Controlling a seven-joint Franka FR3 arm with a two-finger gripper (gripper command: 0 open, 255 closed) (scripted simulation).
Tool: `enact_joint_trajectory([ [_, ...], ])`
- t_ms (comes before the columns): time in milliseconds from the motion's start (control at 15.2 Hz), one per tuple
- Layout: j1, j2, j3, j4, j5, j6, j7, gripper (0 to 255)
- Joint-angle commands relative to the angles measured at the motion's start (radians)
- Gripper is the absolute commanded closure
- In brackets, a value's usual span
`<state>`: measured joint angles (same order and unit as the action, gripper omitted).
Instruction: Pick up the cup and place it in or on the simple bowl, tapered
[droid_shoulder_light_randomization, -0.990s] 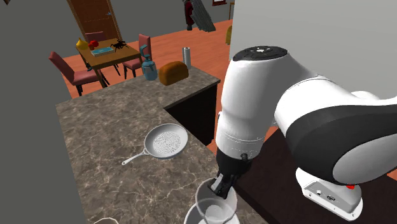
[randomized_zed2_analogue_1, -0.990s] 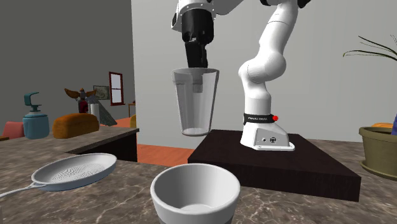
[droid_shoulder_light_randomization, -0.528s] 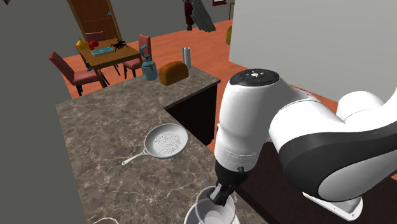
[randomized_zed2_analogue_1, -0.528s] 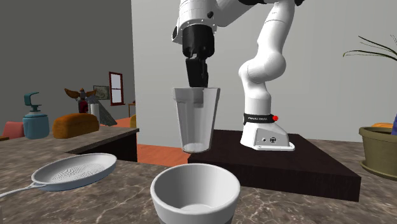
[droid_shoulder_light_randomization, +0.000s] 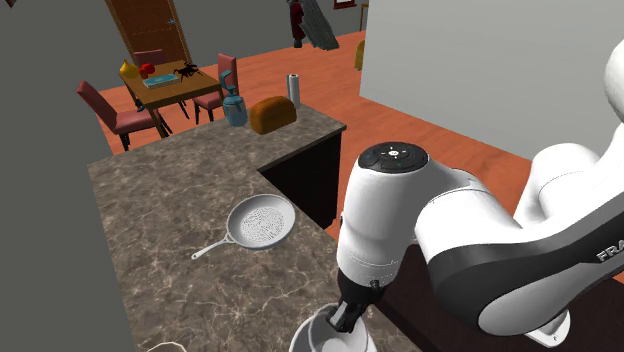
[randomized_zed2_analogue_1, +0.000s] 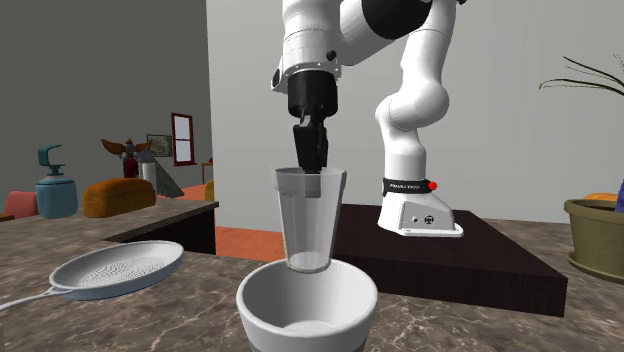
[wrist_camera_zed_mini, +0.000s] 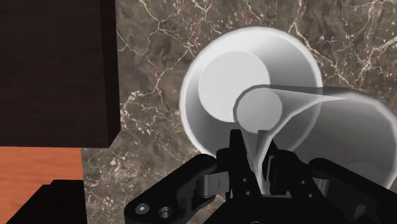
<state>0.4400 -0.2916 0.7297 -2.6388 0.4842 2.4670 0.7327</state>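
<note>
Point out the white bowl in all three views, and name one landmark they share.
Shoulder view: the white bowl sits at the bottom edge, below the arm's wrist.
Second exterior view: the bowl is at bottom centre, with the clear cup held with its base at the bowl's mouth.
Wrist view: the bowl lies behind the cup's base.
Shared landmark: the marbled countertop that the bowl rests on.

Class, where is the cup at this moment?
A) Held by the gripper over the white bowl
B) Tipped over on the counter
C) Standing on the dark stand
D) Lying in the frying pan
A: the gripper pinches the rim of the cup, whose base hangs at the mouth of the white bowl.
</note>
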Motion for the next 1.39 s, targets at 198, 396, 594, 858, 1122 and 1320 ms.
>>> enact_joint_trajectory([
  [198,-0.022,0.088,0.032,-0.021,-0.028,0.105,0.013,255],
  [396,-0.022,0.088,0.031,-0.021,-0.028,0.105,0.013,255],
  [594,-0.022,0.088,0.031,-0.021,-0.028,0.105,0.013,255],
  [858,-0.022,0.088,0.031,-0.021,-0.028,0.105,0.013,0],
  [1122,-0.022,0.088,0.031,-0.021,-0.028,0.105,0.013,0],
  [1320,0.003,-0.039,-0.021,0.000,0.012,-0.040,-0.021,0],
])
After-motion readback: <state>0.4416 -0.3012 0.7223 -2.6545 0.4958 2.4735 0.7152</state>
